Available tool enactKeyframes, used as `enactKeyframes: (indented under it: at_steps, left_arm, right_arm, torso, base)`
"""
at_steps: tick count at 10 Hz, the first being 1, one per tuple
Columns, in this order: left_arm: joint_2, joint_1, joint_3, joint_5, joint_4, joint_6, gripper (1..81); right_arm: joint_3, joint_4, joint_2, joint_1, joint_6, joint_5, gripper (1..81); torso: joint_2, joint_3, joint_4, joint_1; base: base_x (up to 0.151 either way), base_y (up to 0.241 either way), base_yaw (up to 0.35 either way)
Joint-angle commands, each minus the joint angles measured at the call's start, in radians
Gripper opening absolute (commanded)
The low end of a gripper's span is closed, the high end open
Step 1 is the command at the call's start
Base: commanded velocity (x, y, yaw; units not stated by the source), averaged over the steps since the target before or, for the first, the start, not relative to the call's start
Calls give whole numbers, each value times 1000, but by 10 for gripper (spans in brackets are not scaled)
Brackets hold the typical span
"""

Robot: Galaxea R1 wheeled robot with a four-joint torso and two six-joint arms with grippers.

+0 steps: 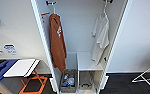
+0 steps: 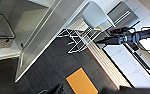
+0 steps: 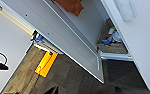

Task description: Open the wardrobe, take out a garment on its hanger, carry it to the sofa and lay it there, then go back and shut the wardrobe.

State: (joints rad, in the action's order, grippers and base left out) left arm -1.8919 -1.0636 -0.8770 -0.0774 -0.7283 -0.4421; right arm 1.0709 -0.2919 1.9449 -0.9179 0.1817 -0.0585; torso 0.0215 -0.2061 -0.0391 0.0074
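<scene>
- The tall white wardrobe (image 1: 78,30) stands open in the middle of the head view, with both doors swung outward and its white interior showing.
- The plain white short-sleeved T-shirt (image 1: 100,37) hangs limp in the upper right of the wardrobe interior, its hem reaching down to just above the white inner shelf (image 1: 87,61).
- The thin light-coloured hanger (image 1: 104,11) shows as a small hook and neck above the shirt's shoulders, at the top right of the interior; the rest is hidden in the fabric.
- A longer rust-orange garment (image 1: 57,41) hangs at the upper left of the interior, well apart from the T-shirt; it bears a small white mark on the chest, too blurred to read.
- Low in the wardrobe, a woven basket (image 1: 68,81) holding mixed small items sits at the bottom centre of the frame.
- On the wall at the left of the head view, small blue-and-white labels (image 1: 9,48) are stuck up; their writing cannot be read.
- At the lower left a white board on an orange frame (image 1: 28,75) stands on the dark floor.
- At the lower right the white wire legs of a chair stand on the dark carpet.
- The left wrist view shows a white chair (image 2: 94,15) and an orange floor tile (image 2: 81,82).
- Whether either hand is released or clenched cannot be told.
</scene>
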Motion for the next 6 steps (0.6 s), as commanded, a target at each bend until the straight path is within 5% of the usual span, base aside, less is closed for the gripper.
enactKeyframes:
  at_steps: [1,6]
  left_arm:
    - [-148,-98,-255,-223,7,-4,811]
    - [-423,-262,-772,-347,24,-110,811]
  right_arm:
    - [181,42,143,-29,47,-17,811]
    - [609,54,432,-195,136,-11,811]
  torso:
    - [0,0,0,0]
    - [0,0,0,0]
  base:
    - [0,0,0]
    - [0,0,0]
